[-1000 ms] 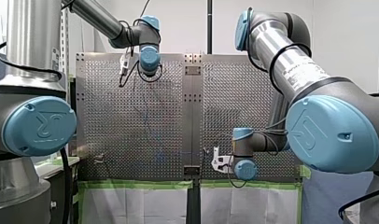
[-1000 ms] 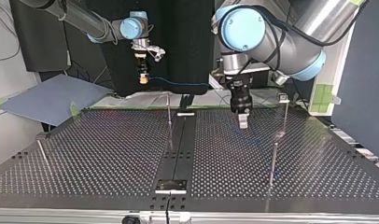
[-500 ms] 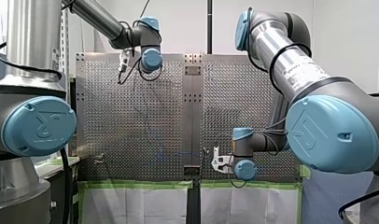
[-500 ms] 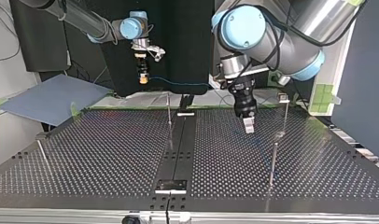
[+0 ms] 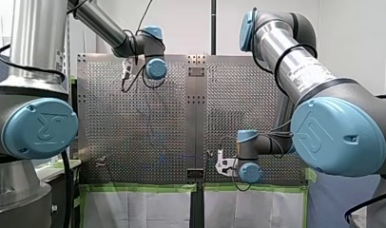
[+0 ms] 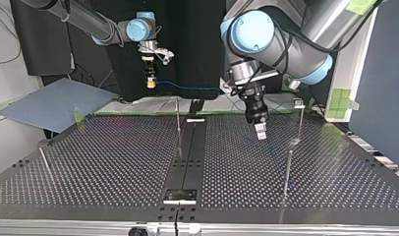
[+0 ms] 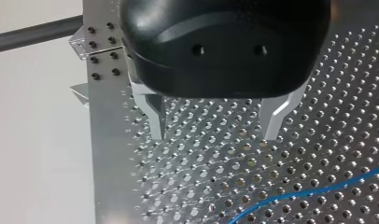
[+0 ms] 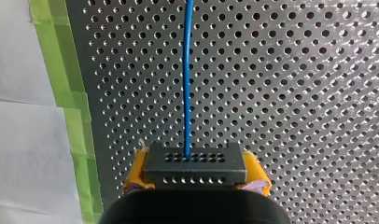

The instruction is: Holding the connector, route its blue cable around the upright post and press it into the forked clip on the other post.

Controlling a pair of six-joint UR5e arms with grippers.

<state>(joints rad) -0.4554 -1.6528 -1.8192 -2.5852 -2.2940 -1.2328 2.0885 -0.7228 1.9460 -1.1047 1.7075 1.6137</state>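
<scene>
Blue cable (image 7: 309,193) cut off (both ends).

Your left arm (image 5: 36,52) and right arm (image 5: 295,61) match in finish: bright silver tubes, dark grey joint housings and round light-blue end caps (image 5: 39,127), the larger ones embossed with a logo. A black cable (image 5: 284,59) loops round the right arm's tube, which also carries a pale printed label (image 5: 309,78). Another black cable runs by the left arm's shoulder. A white fitting (image 5: 223,164) is mounted at the right wrist. Your left gripper (image 7: 214,135) has a glossy black housing with two small holes and pale metal fingers (image 7: 156,119) with angled tips. Your right gripper (image 8: 195,170) has a black body and yellow pads (image 8: 134,175).
</scene>
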